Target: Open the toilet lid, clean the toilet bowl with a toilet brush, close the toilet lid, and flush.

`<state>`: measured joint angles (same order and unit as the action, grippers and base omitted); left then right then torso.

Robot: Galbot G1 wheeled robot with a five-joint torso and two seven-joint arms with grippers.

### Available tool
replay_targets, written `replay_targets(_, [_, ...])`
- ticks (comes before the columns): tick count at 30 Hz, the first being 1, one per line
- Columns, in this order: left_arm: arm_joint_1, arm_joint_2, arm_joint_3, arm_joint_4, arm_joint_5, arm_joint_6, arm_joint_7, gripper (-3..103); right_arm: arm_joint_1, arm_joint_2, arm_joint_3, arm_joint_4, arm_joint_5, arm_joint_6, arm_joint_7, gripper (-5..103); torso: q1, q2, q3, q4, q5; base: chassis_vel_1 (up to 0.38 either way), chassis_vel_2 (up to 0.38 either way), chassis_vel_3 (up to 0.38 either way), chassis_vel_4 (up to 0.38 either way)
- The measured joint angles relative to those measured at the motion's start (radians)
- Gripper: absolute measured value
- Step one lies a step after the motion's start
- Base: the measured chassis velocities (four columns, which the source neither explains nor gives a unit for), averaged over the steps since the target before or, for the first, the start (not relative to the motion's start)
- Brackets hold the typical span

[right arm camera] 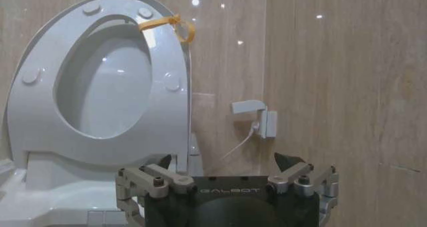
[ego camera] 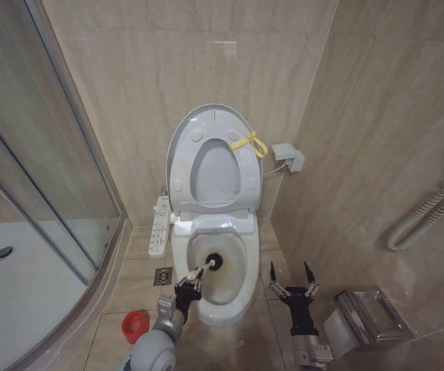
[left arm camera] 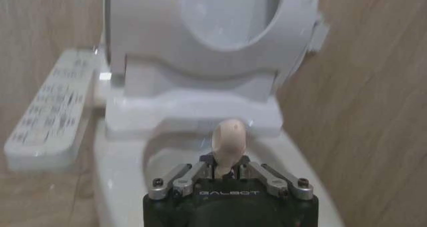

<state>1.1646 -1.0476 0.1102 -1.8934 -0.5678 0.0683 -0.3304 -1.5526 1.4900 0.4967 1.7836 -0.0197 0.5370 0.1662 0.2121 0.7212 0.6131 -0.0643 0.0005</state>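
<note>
The toilet lid (ego camera: 213, 174) stands raised against the wall behind the seat ring (ego camera: 247, 179), with a yellow cord (ego camera: 249, 143) tied at its edge. Below it the toilet bowl (ego camera: 236, 284) lies uncovered, a yellowish stain on its inner wall. My left gripper (ego camera: 192, 281) hovers at the bowl's front left rim, shut on the toilet brush's pale handle (left arm camera: 229, 138). The black brush head (ego camera: 213, 261) sits inside the bowl. My right gripper (ego camera: 292, 280) is open to the right of the bowl, holding nothing; in the right wrist view it (right arm camera: 227, 163) faces the wall right of the raised lid (right arm camera: 110, 87).
The red brush holder (ego camera: 134, 325) stands on the floor left of the bowl. A white control panel (ego camera: 159, 225) juts from the toilet's left side. A glass shower enclosure (ego camera: 29, 193) fills the left. A paper holder (ego camera: 365, 313) and hose (ego camera: 429, 210) hang on the right wall.
</note>
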Motion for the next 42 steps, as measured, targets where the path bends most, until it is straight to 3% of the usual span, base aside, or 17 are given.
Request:
replay_targets(3, [0.027, 0.013, -0.026, -0.066, 0.003, -0.002, 0.000, 18, -0.002, -0.005, 0.003, 0.003, 0.000, 0.000, 0.001, 100, 0.000, 0.000, 0.000, 0.0002, 0.0001, 0.000, 0.000, 0.000, 0.000])
replay_targets(29, [0.153, 0.017, -0.085, -0.200, 0.012, 0.044, -0.028, 18, 0.009, -0.027, -0.005, -0.002, 0.012, 0.001, 0.003, 100, 0.000, 0.000, 0.000, 0.0001, 0.0000, 0.000, 0.000, 0.000, 0.000])
replay_targets(34, [0.219, 0.058, -0.112, -0.263, 0.031, 0.034, -0.031, 18, 0.004, -0.025, -0.006, 0.002, 0.012, 0.004, 0.002, 100, 0.000, 0.000, 0.000, 0.0000, 0.0000, 0.000, 0.000, 0.000, 0.000])
replay_targets(42, [0.301, 0.146, -0.179, -0.254, 0.053, 0.046, -0.069, 18, -0.003, -0.031, -0.005, 0.010, 0.012, 0.010, 0.002, 100, 0.000, 0.000, 0.000, 0.0001, -0.0001, 0.000, 0.000, 0.000, 0.000])
